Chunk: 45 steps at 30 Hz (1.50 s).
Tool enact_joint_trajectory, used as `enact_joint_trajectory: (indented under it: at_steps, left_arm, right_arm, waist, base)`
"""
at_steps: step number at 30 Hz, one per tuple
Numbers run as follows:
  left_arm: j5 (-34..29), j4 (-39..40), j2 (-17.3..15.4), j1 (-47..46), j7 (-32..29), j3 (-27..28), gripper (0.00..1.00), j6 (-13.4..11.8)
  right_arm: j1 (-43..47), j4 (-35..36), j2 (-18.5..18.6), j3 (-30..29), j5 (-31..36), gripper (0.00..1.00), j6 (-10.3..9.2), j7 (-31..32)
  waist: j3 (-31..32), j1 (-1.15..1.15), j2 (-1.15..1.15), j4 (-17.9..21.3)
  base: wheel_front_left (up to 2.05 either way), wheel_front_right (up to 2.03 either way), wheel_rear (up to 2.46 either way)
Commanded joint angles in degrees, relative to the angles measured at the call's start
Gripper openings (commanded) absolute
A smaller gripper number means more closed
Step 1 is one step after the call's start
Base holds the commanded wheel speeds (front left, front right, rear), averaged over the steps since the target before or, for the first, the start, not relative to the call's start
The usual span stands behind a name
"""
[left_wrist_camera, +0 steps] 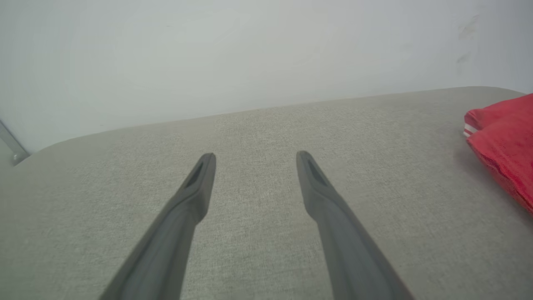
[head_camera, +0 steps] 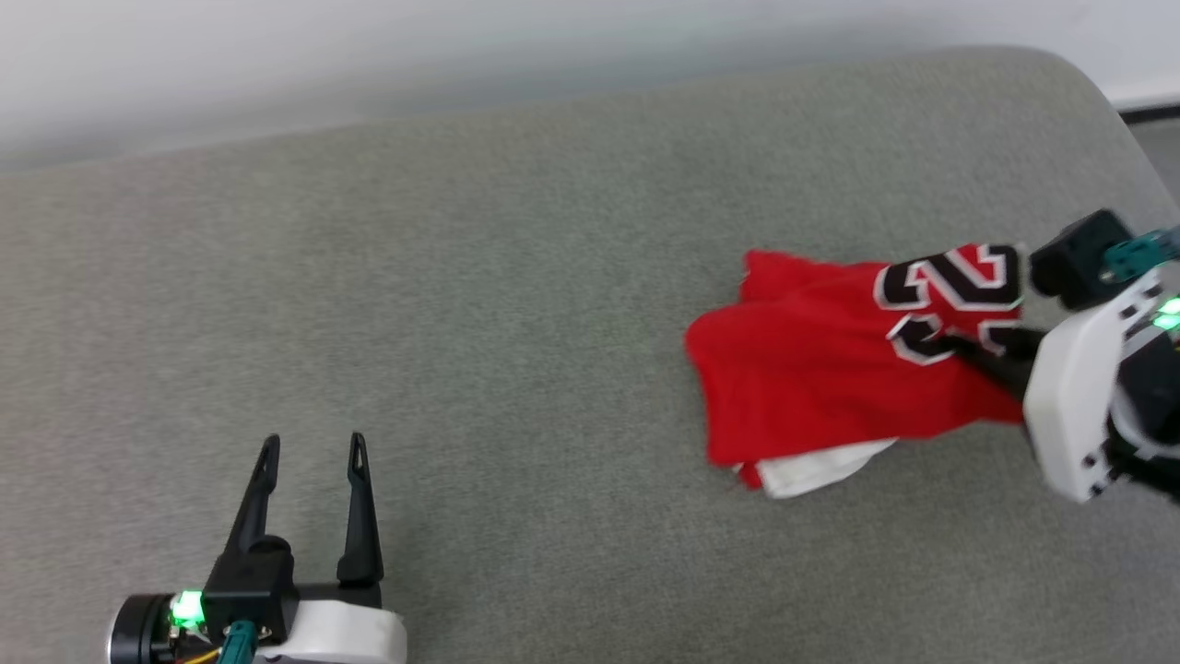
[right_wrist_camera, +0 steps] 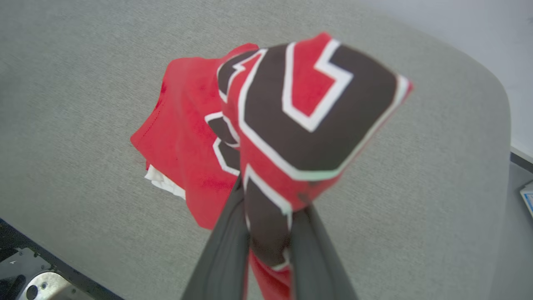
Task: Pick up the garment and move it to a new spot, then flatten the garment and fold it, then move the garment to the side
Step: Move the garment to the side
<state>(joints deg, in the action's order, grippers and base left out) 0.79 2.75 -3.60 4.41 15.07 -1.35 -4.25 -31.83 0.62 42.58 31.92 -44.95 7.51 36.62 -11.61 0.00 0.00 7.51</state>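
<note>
The garment (head_camera: pixel 811 369) is a crumpled red shirt with a black-and-white number print and a white sleeve poking out below. It lies at the right of the grey padded surface (head_camera: pixel 461 277). My right gripper (head_camera: pixel 954 349) comes in from the right edge, shut on the printed part. In the right wrist view, the printed cloth (right_wrist_camera: pixel 308 121) bunches up between the fingers (right_wrist_camera: pixel 220 250) of my right gripper (right_wrist_camera: pixel 270 208), hiding the fingertips, and the rest trails onto the surface. My left gripper (head_camera: pixel 313 443) stands open at the lower left, empty (left_wrist_camera: pixel 255 156), with a red edge of the garment (left_wrist_camera: pixel 504 141) far to its right.
A pale wall (head_camera: pixel 369 55) runs behind the surface's far edge. The surface's rounded right corner (right_wrist_camera: pixel 495 100) drops to the floor. A dark metal base (right_wrist_camera: pixel 29 275) shows below its near edge.
</note>
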Motion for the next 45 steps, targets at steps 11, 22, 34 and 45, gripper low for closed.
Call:
enact_joint_trajectory:
  at_steps: [11, 22, 34, 45]
  left_arm:
    - [-0.49, 2.41, -3.09, -7.37, 0.13, 1.34, 1.0, 1.96]
    - [-0.98, 5.97, -4.15, -11.0, 0.13, 0.98, 1.0, 2.62]
    - [-1.2, 8.73, -4.39, -11.93, 0.12, 0.22, 1.0, 1.56]
    - [0.18, 6.61, -1.97, -9.44, 0.14, -1.44, 1.0, 0.21]
  right_arm:
    - [-9.08, -11.24, 10.19, -1.83, 10.18, 0.0, -0.05, -4.95]
    - [-13.36, -25.02, 11.63, -8.51, 14.29, 0.0, -0.06, -8.61]
    - [-16.96, -37.95, 6.32, -16.47, 22.25, 1.0, -0.06, -14.01]
    - [-18.47, -39.51, 0.07, -26.52, 37.5, 1.0, -0.05, -28.88]
  waist:
    - [-12.85, 0.0, 0.0, 5.29]
    - [-20.38, 0.0, 0.0, 3.86]
    - [-23.8, 0.0, 0.0, 3.2]
    - [-13.94, 0.0, 0.0, 1.06]
  base:
    - [0.0, 0.0, 0.0]
    - [0.0, 0.0, 0.0]
    - [0.0, 0.0, 0.0]
    - [0.0, 0.0, 0.0]
